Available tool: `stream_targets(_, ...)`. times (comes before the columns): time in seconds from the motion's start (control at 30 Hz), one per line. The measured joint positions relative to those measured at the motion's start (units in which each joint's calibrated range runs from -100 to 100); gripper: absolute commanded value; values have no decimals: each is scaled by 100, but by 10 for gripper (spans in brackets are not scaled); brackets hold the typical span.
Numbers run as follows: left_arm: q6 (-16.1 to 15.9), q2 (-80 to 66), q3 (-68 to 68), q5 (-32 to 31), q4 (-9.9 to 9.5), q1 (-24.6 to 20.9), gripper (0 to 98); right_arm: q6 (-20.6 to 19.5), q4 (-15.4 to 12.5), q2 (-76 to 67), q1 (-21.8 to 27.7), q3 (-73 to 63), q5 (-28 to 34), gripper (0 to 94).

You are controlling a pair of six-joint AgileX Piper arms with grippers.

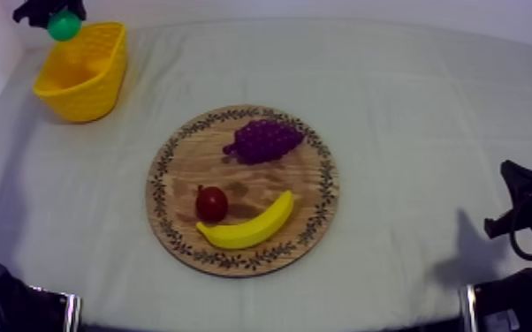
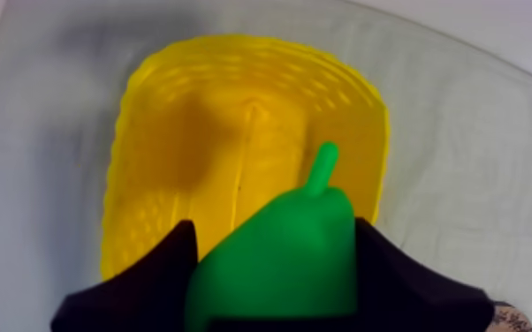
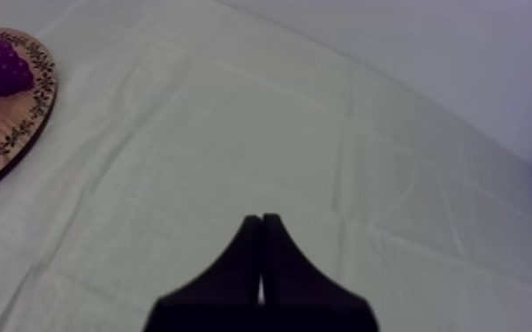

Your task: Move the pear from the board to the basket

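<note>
My left fingers clamp the pear at its broad belly, 1 each side; the yellow basket lies below them. It looks light, stiff and slick, so this mid-body hold seems safest. My right fingers lie closed, empty.

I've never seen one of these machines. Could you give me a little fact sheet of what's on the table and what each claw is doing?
Pear: green, held above the yellow basket, not yet inside
Left gripper: shut on the pear
Right gripper: shut on nothing, over the cloth beside the board
Wooden board: mid-table, carrying grapes, small red fruit, banana
Basket position: far left of the table
</note>
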Motion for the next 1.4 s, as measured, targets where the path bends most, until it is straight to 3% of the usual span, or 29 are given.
stream_targets(0.47,-14,916,378,-465,46,-83,455,0,0,0,0,0,0,4)
stream_targets(0.7,-17,969,483,-559,63,-99,514,-3,0,0,0,0,0,4)
stream_targets(0.9,-8,1064,509,-620,70,-114,619,-3,0,0,0,0,0,4)
stream_targets(1.17,11,1175,580,-644,175,-171,885,-3,0,0,0,0,0,4)
stream_targets(1.4,28,1139,668,-643,214,-210,951,-3,0,0,0,0,0,4)
